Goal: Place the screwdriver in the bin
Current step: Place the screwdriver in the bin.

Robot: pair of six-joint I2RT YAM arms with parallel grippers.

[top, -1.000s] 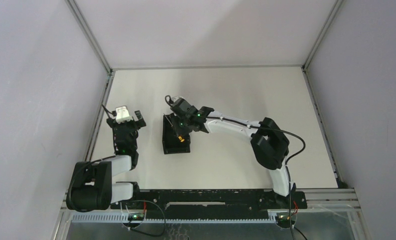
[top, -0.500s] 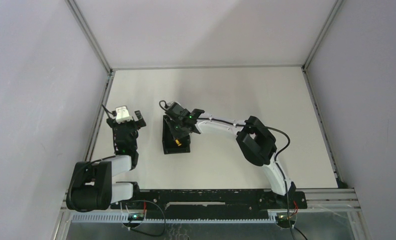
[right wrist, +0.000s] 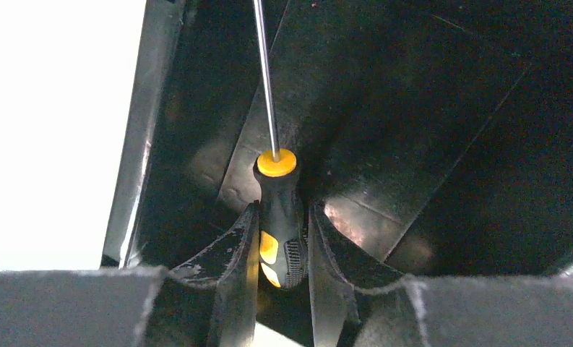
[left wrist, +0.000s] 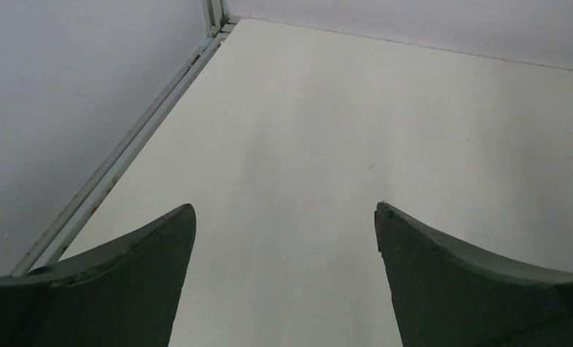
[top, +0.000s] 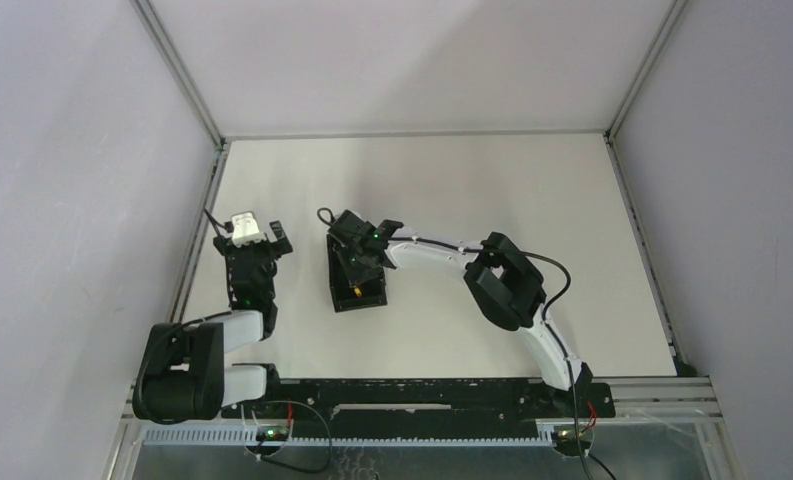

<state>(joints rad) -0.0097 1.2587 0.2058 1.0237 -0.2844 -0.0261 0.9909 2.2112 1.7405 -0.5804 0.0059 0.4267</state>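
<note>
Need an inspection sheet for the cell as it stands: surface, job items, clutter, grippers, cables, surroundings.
Surface: white table, no marks or spills seen.
Job's things: screwdriver held by its handle, shaft pointing into the black bin; contact with the bin floor cannot be told.
Clutter: nothing seen.
Grippers: right gripper shut on the screwdriver, down inside the bin walls; left gripper open, nothing between its fingers, over bare table.
Cables: black cable loops off the right arm's elbow; loose wires at the base rail.
Surroundings: grey walls, metal frame at the corners.
</note>
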